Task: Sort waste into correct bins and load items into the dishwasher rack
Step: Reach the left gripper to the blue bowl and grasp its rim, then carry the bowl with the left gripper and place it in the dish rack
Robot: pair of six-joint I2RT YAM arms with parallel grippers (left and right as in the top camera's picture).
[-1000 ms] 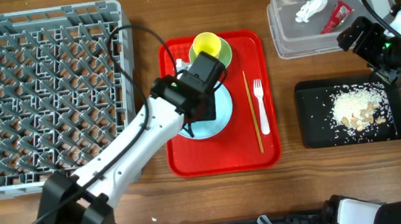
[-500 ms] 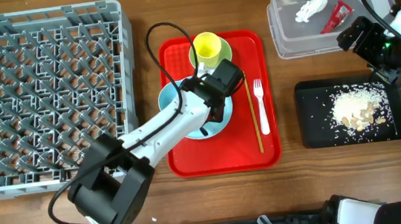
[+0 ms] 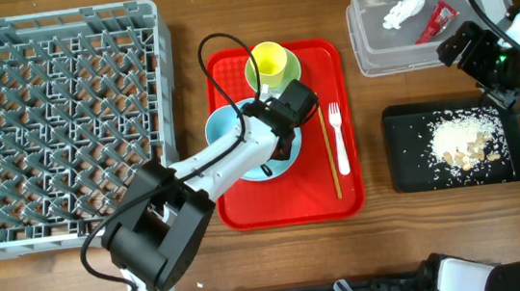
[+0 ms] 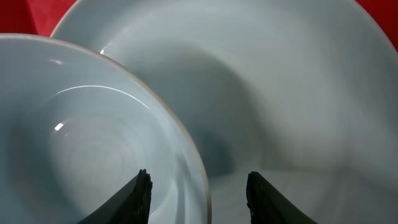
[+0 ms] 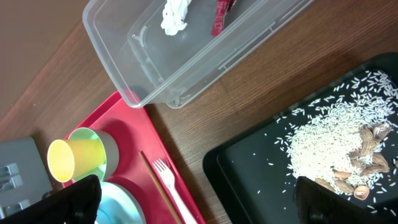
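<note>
**Q:** What was shown at the left claw?

**A:** Its two dark fingers were spread apart. The rim of a small pale glossy bowl was straddled by them. One fingertip was seen inside the bowl, the other outside it, over a large pale-blue round plate. Whether the rim was being touched could not be told.

**Q:** Where were the bowl and plate placed?

**A:** From overhead, the plate was seen on a flat red plastic tray at the middle of the wooden tabletop. The bowl was hidden there under the left arm. A yellow cup was stood on a pale green saucer at the tray's upper end. A white plastic fork and thin wooden chopsticks were laid side by side along the tray's right part. A large square grey plastic rack of upright pegs was set to the left of the tray.

**Q:** And on the right?

**A:** The right claw was spread wide with nothing pinched, and was held above the tabletop. A crumpled white tissue and a small red snack wrapper were seen lying in a clear rectangular plastic tub. Whitish rice-like scraps, with a few brown pieces among them, were scattered in a shallow black rectangular tray near the tub.
</note>
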